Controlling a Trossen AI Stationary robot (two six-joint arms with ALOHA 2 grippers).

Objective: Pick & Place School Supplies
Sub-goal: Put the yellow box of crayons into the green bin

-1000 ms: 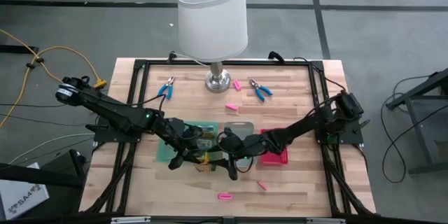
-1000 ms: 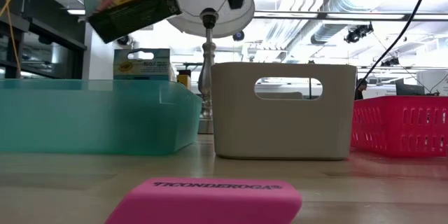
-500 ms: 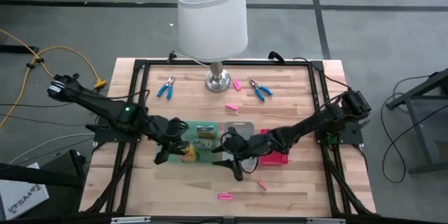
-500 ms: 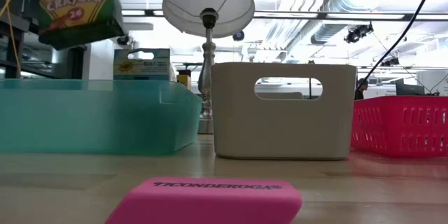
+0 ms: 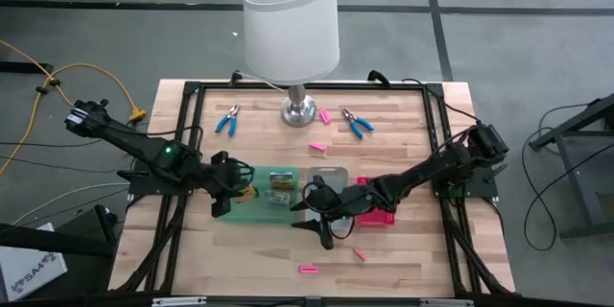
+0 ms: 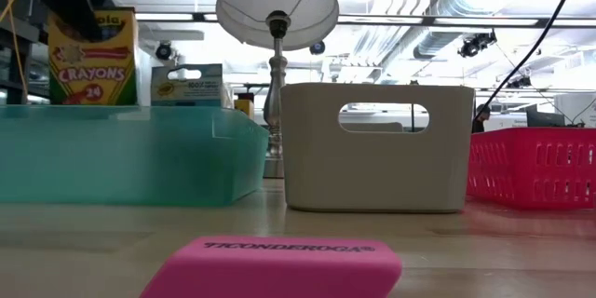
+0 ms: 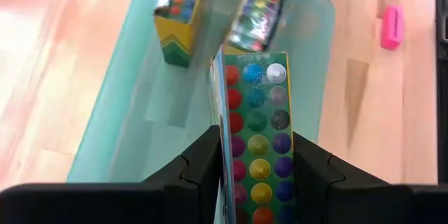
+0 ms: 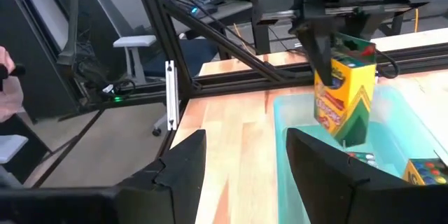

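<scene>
Since the earlier frame the left gripper [image 5: 233,184] has carried its crayon box [image 6: 91,54] leftward and down, from tilted high above the trays to upright with its lower end dipping behind the wall of the green tray [image 6: 140,154]. Nearest the low camera, a pink eraser [image 6: 275,263] lies on the desk [image 6: 484,251], not yet collected; a second pink eraser [image 5: 359,253] lies close by on the front boards. Behind these stand the green tray, the grey bin [image 6: 377,144] and the pink basket [image 6: 535,168] in a row. The left jaws are clenched on the crayon box, which hangs over the green tray's left end; it is not yet released. Two further crayon packs [image 7: 178,17] already rest in that tray. The right gripper [image 5: 312,219] waits just in front of the grey bin, jaws half open and holding nothing. Farther back, two more pink erasers [image 5: 317,147] and two blue-handled pliers [image 5: 227,120] lie near the lamp [image 5: 291,29], untouched. Judgement: the crayon stage is nearly complete; erasers and pliers remain.
</scene>
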